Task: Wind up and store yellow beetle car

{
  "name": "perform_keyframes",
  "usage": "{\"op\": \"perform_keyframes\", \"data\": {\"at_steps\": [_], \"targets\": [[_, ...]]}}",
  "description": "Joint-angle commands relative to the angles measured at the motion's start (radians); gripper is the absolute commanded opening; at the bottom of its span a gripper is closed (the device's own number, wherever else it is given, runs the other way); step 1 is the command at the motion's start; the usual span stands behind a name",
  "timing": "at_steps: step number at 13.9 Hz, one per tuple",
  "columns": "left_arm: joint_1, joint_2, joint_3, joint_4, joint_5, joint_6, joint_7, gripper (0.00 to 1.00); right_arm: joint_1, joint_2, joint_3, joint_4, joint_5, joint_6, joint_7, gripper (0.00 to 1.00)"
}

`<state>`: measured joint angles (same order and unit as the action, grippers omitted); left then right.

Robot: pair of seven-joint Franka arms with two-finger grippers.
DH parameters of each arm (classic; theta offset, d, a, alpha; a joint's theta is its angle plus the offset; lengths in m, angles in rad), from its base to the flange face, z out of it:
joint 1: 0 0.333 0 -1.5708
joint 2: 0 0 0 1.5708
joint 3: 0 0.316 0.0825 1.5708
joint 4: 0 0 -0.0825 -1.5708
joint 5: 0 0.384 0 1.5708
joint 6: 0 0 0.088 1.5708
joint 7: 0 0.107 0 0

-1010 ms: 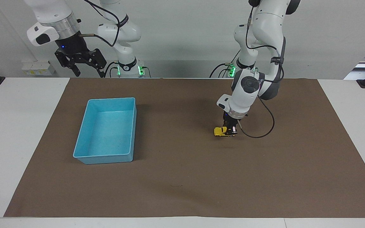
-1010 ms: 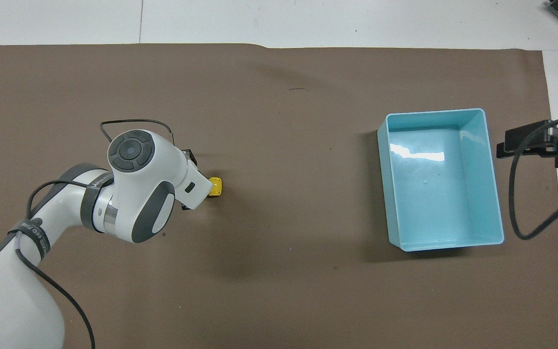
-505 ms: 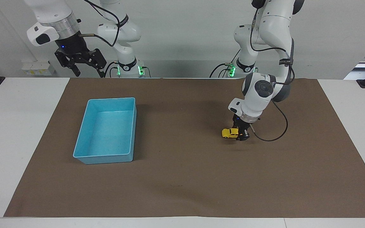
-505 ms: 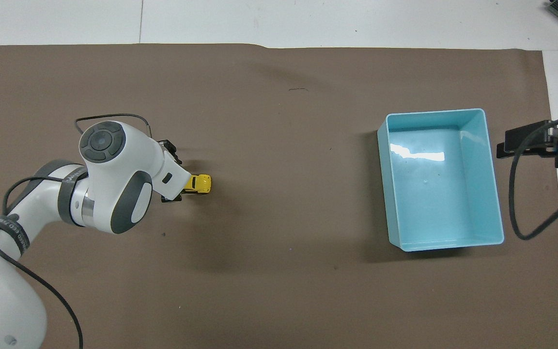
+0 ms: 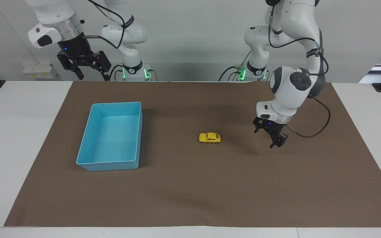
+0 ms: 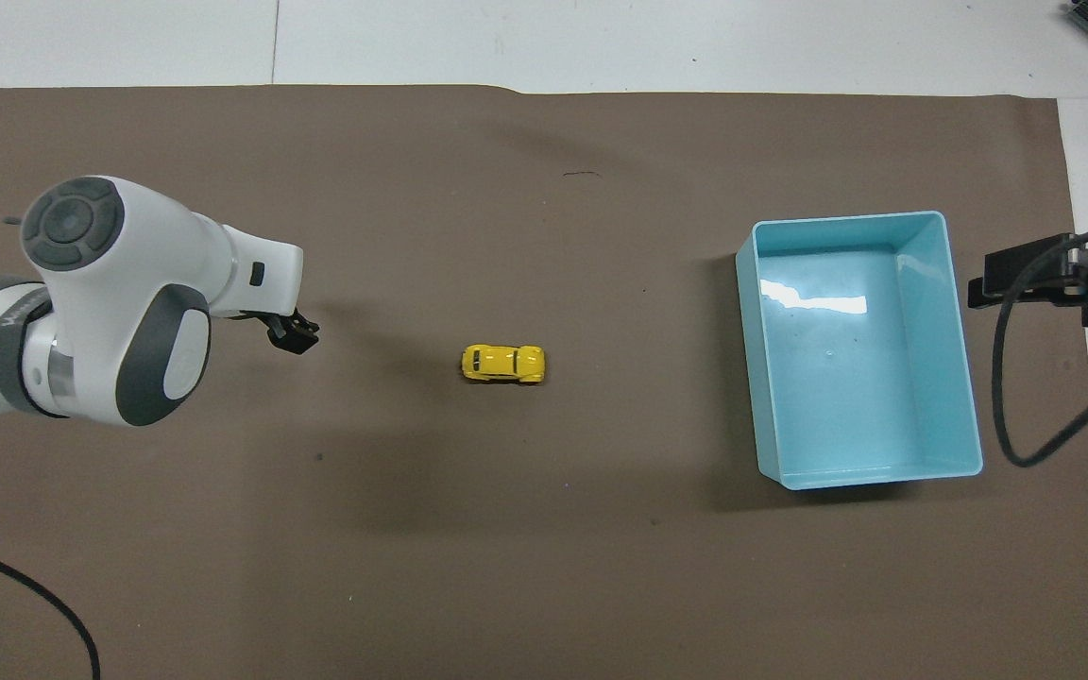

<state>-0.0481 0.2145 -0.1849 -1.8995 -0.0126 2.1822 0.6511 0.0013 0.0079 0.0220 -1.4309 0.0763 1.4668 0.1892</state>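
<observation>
The yellow beetle car (image 5: 209, 138) stands free on its wheels on the brown mat, between my left gripper and the blue bin; it also shows in the overhead view (image 6: 502, 364). My left gripper (image 5: 270, 136) is open and empty, low over the mat toward the left arm's end, well apart from the car. In the overhead view only its fingertips (image 6: 295, 333) show past the wrist. The blue bin (image 5: 111, 165) is empty and open-topped. My right gripper (image 5: 84, 66) waits raised and open, above the table edge near its base.
The brown mat (image 5: 190, 198) covers most of the white table. The blue bin (image 6: 870, 474) stands toward the right arm's end. The right gripper (image 6: 1026, 274) hangs beside the bin's outer wall in the overhead view, its cable looping down.
My left gripper has let go of the car and drawn back toward the left arm's end. The car has rolled across the mat toward the bin. The right arm has not moved.
</observation>
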Motion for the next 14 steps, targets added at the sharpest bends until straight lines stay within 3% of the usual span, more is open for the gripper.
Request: {"op": "perform_keyframes", "data": {"at_steps": [1,4,8,11,14], "targets": [[0.046,0.000,0.008,0.083,0.013,-0.122,-0.258,1.00,-0.006,-0.003,-0.001,0.003,0.028,-0.005,0.018,1.00],[0.111,-0.015,0.034,0.166,0.013,-0.206,-0.411,1.00,-0.006,-0.003,-0.001,0.003,0.026,-0.005,0.019,1.00],[0.122,-0.110,0.090,0.212,0.014,-0.358,-0.645,1.00,-0.006,-0.005,-0.001,0.003,0.026,-0.005,0.018,1.00],[0.109,-0.217,0.084,0.215,0.089,-0.508,-0.639,1.00,-0.006,-0.003,-0.001,0.003,0.026,-0.005,0.018,1.00],[0.106,-0.225,0.079,0.321,0.091,-0.646,-0.605,1.00,-0.006,-0.005,-0.001,0.003,0.026,-0.005,0.019,1.00]]}}
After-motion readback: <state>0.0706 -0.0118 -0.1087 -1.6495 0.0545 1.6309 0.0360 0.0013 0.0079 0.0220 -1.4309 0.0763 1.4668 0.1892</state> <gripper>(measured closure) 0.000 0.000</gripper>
